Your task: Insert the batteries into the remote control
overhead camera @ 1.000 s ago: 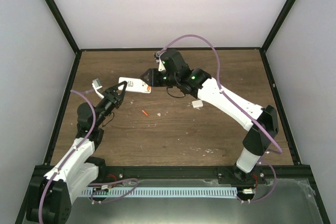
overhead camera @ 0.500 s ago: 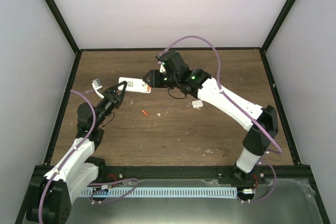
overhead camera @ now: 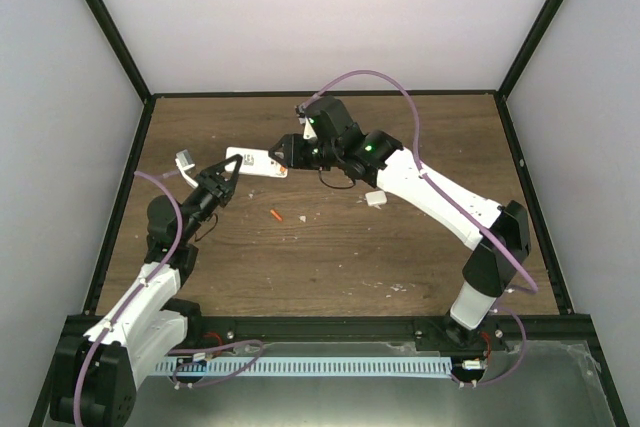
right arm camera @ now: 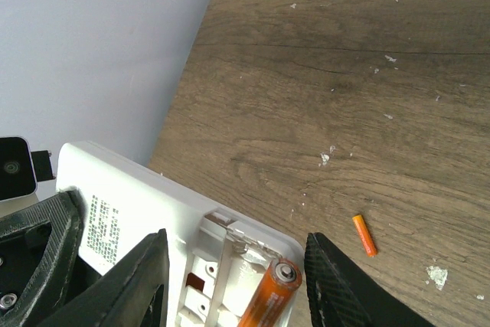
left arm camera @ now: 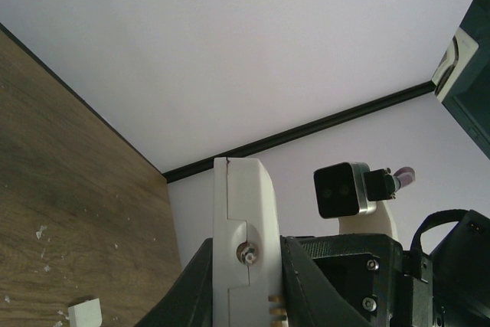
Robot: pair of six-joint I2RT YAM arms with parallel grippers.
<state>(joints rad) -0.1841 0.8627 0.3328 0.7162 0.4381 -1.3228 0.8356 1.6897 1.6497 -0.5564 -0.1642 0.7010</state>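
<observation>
— Wood table (overhead camera: 330, 257), white walls. Why is the remote control (right arm camera: 130, 204) raised?

— The left gripper (left arm camera: 246, 243) clamps it so its bay faces the right gripper (right arm camera: 236, 237). Those half-open jaws straddle one battery (right arm camera: 272, 292) leaning in the bay, seemingly unpinched. The second battery (right arm camera: 364, 235) lies near the remote.

No text legible anywhere: the remote control (right arm camera: 153, 204) bears a printed label (right arm camera: 99, 223) on its white back, several rows of tiny dark characters, too small and blurred to make out a single word.
</observation>
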